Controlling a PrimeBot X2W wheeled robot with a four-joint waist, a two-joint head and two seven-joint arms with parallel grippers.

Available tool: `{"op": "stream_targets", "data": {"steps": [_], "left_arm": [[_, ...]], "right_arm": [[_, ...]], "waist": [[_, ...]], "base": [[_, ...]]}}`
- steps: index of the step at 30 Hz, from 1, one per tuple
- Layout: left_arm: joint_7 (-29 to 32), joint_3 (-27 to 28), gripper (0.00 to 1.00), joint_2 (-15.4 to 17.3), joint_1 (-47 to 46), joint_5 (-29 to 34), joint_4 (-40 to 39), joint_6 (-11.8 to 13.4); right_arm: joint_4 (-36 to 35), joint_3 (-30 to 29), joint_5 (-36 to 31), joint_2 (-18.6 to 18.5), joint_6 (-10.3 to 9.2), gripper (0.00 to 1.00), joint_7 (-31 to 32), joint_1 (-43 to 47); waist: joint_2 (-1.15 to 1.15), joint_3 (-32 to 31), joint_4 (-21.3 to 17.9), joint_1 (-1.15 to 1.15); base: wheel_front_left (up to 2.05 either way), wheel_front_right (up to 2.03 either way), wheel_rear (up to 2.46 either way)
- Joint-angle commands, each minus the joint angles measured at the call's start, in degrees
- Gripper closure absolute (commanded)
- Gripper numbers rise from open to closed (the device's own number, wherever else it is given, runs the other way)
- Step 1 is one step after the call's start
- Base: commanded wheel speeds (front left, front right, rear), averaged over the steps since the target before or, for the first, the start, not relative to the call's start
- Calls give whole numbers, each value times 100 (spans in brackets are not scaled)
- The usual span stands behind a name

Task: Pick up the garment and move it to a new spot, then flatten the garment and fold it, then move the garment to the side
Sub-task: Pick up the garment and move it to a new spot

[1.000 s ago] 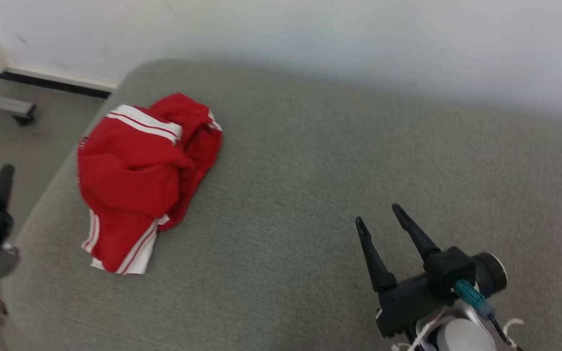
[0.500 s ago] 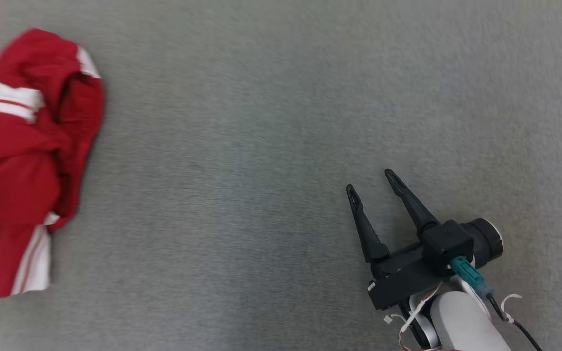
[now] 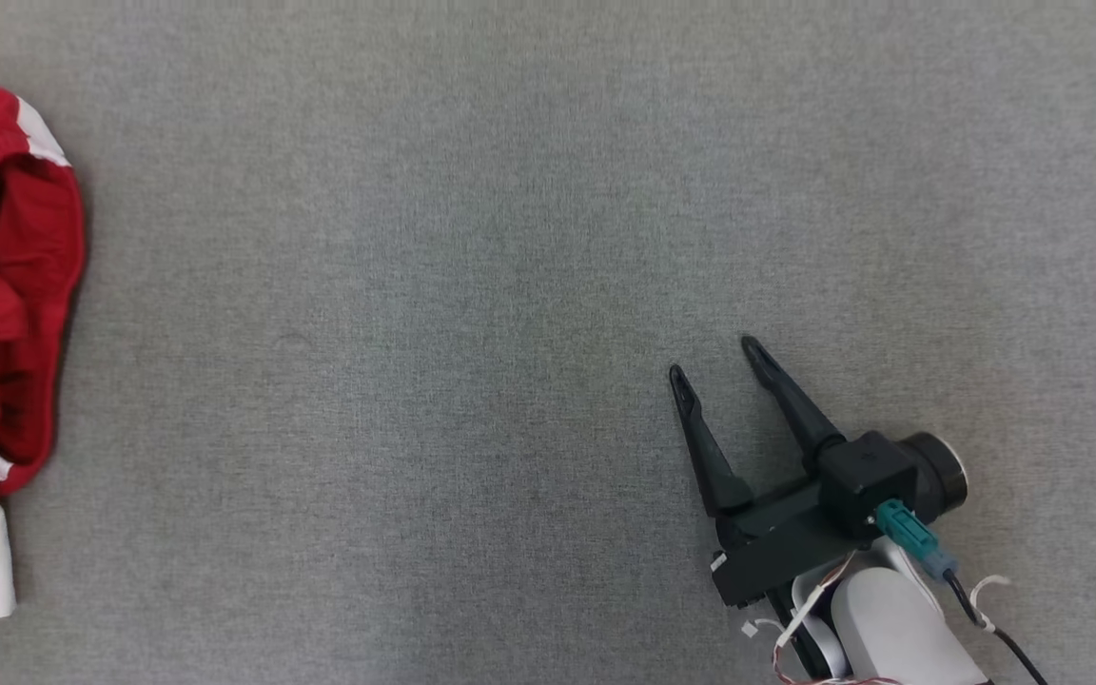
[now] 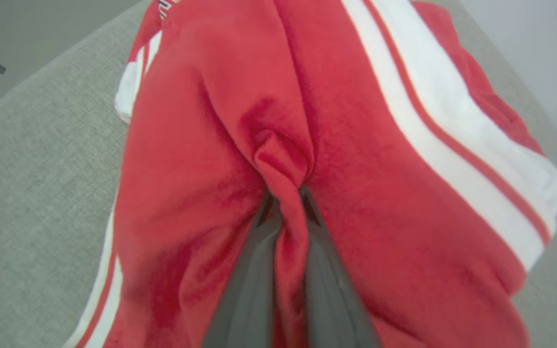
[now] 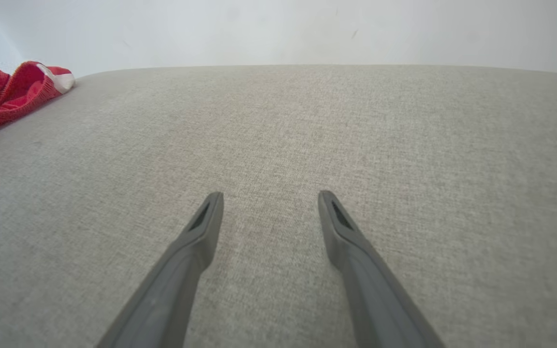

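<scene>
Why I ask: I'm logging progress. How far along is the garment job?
Done: nothing finished; the garment lies crumpled on the grey cushion. In hand: the left tool is shut on a fold of it. Left: moving, flattening, folding, setting aside; the right tool hangs open over bare cushion.

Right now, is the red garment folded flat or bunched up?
Bunched up: the red garment lies in rumpled folds on the grey cushion, the left gripper pinching a ridge.
</scene>
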Motion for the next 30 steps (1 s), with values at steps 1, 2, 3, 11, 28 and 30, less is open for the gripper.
{"op": "stream_targets", "data": {"steps": [1,2,3,11,28,30], "left_arm": [[-62,3,100,58,70,20,29,-37],[-112,-6,100,96,61,40,50,-90],[-148,-10,100,143,59,62,60,-140],[-217,-275,100,515,-134,197,-108,-623],[-31,-1466,100,-704,-1113,-205,-1584,-949],[-53,-1584,100,-875,-1126,-273,-1674,-1008]], "right_arm": [[64,10,39,-14,5,0,-26,65],[95,28,83,-14,5,0,-44,90],[129,47,119,-13,5,0,-62,123],[504,158,552,-13,5,0,-196,558],[524,-257,704,-11,5,0,-239,1530],[483,-288,680,-11,5,0,-218,1564]], "waist": [[-1,-238,77,0],[-1,-342,98,0],[-1,-439,115,0],[-1,-1662,247,0],[-1,-2992,-598,0],[-1,-2977,-802,0]], "base": [[0,0,0],[0,0,0],[0,0,0],[0,0,0],[0,0,0],[0,0,0]]}}
